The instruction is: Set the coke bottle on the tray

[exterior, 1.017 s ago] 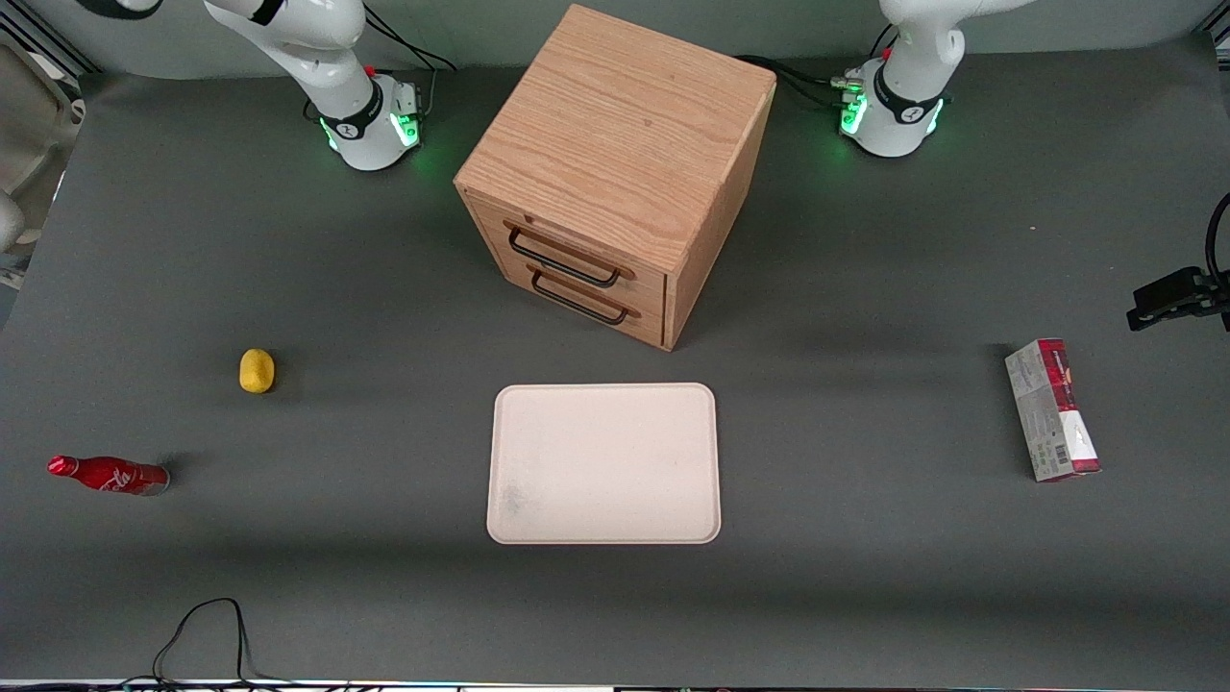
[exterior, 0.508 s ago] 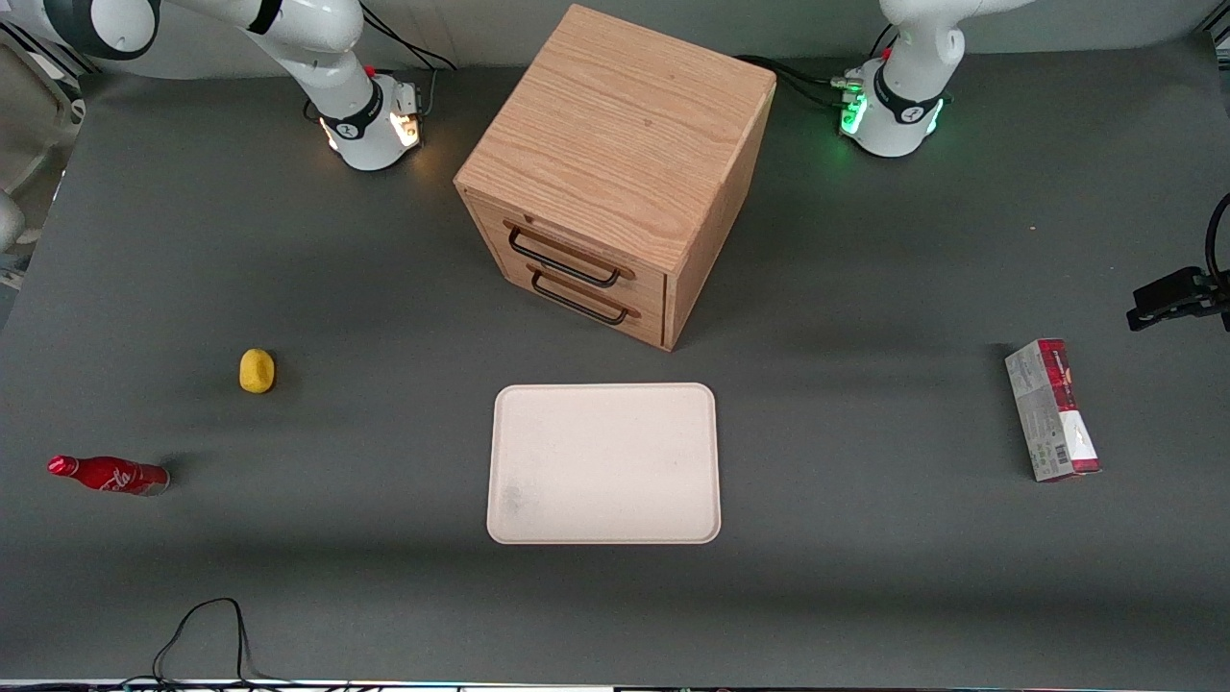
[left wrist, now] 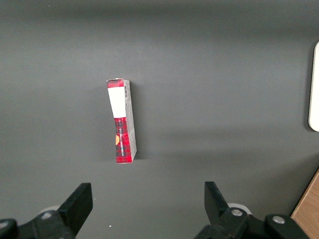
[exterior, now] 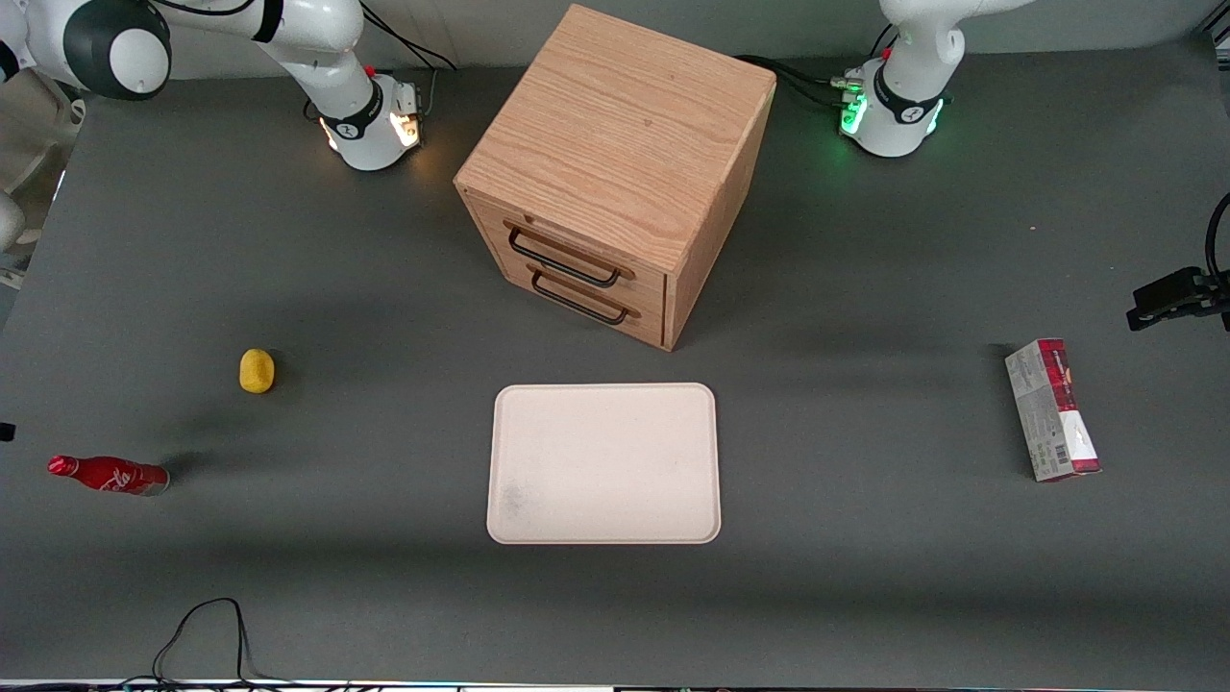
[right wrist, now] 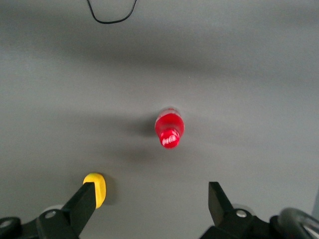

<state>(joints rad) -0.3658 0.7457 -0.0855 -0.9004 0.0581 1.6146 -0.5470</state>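
The coke bottle [exterior: 109, 475] is seen lying on the grey surface [exterior: 865, 577] at the working arm's end, well apart from the tray [exterior: 603, 463], which lies in front of the wooden cabinet [exterior: 615, 173]. The claw [right wrist: 149, 201] is held wide open and empty above the bottle, beside a small yellow object [right wrist: 95, 188].

The tabletop [exterior: 865, 577] is covered in a matt dark grey, cloth-like sheet. At mid-left, the coke bottle [exterior: 108, 475] is glossy red with a sheen. The centre tray [exterior: 603, 463] looks like smooth, matt pale plastic. Above it the cabinet [exterior: 615, 144] is grained wood with dark metal handles [exterior: 567, 264]. The gripper [right wrist: 152, 204] has matt black fingers [right wrist: 84, 199], held apart.
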